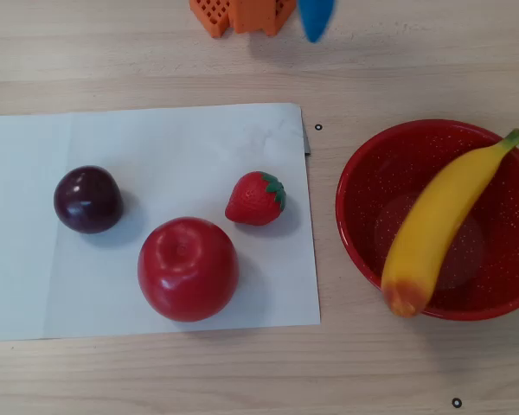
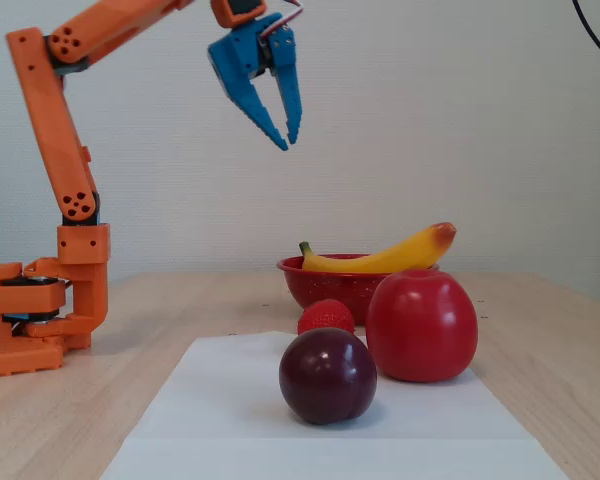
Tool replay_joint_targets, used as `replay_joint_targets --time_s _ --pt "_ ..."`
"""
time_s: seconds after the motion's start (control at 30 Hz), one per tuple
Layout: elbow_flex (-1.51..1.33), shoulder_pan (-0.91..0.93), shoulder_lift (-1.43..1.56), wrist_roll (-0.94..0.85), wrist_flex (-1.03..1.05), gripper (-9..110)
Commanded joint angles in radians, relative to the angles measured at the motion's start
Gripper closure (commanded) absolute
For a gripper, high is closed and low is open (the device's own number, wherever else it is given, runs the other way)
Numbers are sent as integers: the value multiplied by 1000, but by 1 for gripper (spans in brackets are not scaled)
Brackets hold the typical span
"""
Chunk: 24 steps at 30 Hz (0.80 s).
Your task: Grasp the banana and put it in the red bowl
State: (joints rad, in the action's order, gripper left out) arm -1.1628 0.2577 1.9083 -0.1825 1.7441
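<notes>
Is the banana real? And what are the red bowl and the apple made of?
The banana looks like smooth plastic, not real: its skin is even yellow with a painted-looking orange end. The red bowl seems glossy plastic or enamelled metal with fine pale speckles; which one is unclear. The apple also looks like shiny plastic, with bright reflections on its top.

Bright even light, soft shadows beside the fruit, glossy apple (image 1: 188, 269) highlights, both views sharp.
</notes>
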Motion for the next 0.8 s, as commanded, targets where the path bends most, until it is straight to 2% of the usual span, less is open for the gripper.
replay_joint_targets --time_s 0.0,0.27,0.77 --pt "-34 -61 149 18 -37 101" --pt "-422 -204 431 52 -239 101" --pt "-1209 -207 963 2 -709 101"
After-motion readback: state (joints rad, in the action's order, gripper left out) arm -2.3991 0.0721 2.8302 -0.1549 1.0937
